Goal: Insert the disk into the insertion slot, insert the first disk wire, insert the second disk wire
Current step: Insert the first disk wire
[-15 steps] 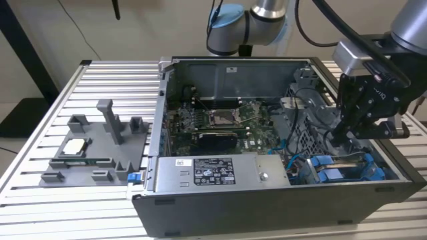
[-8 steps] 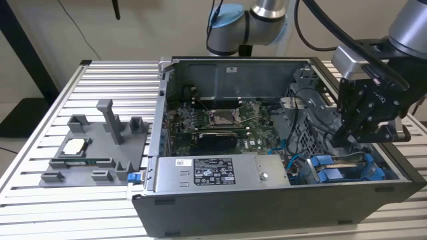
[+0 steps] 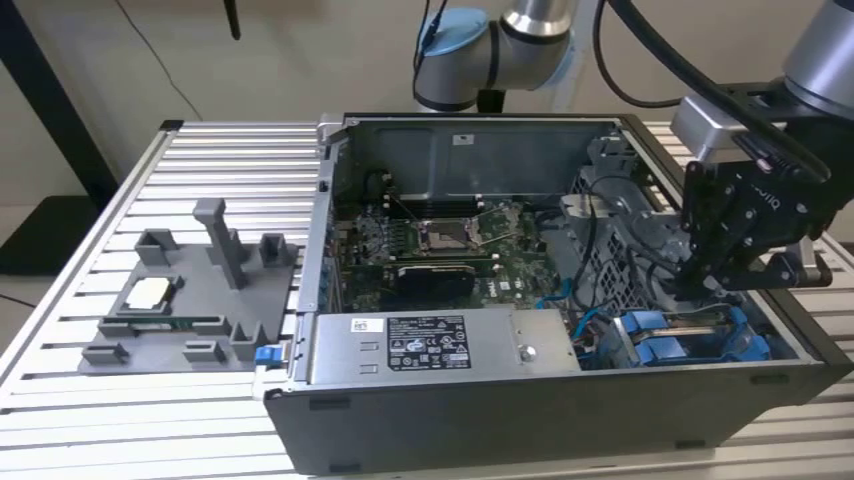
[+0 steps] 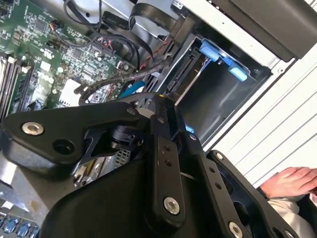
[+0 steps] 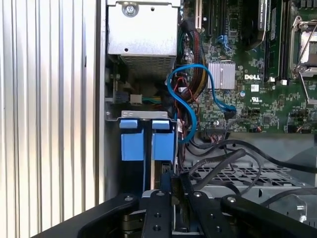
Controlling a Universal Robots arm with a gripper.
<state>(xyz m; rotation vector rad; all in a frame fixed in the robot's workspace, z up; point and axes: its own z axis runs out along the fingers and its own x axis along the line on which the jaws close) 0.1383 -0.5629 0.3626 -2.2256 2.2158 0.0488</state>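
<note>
One black gripper hangs inside the open computer case, at the corner on the exterior view's right, just above the disk; it is clenched. The disk, framed by its blue carrier, sits low in that corner, beside the grey power-supply box. A blue cable loops over the green motherboard mid-case. Outside the case, a grey fixture lies on the slatted table, and a person's hand rests near the case wall.
</note>
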